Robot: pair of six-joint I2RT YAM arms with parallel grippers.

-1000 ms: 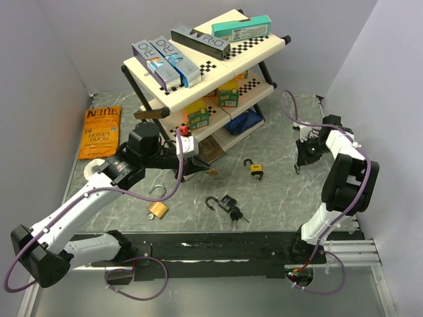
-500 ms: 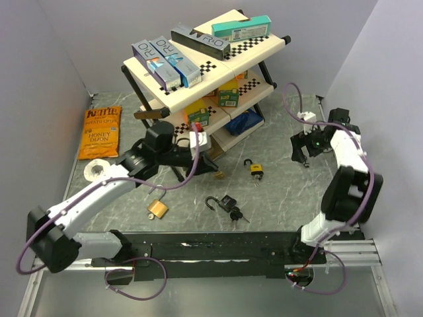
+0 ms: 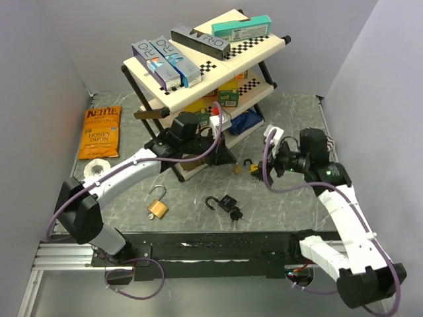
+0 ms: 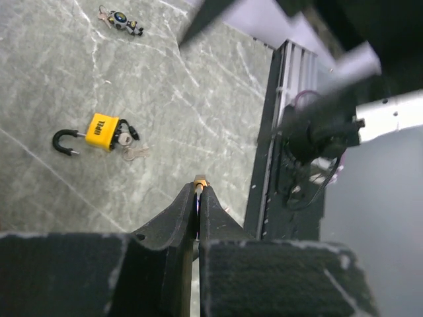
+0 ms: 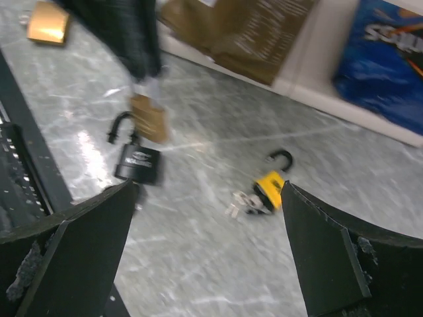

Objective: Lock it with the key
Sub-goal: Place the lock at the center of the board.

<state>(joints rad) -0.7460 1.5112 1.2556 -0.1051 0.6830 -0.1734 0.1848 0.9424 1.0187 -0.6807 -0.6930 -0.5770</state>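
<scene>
Yellow padlock [image 3: 255,170] lies shackle-open, keys [image 4: 132,153] attached, just before shelf rack [image 3: 261,43] | right gripper [image 5: 210,198], farther out from rack, gapes wide, apparently lining up a grab | left gripper [image 4: 199,190], at rack's foot, clamped on small brass piece [image 5: 149,117], key or lock unclear.

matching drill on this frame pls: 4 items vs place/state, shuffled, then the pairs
1. yellow padlock
2. brass padlock
3. orange Kettle chip bag
4. right gripper

A. jaws wide open
B. far left, lying flat
C. keys at its base
D. just left of the black padlock

Pairs: 1-C, 2-D, 3-B, 4-A
</scene>
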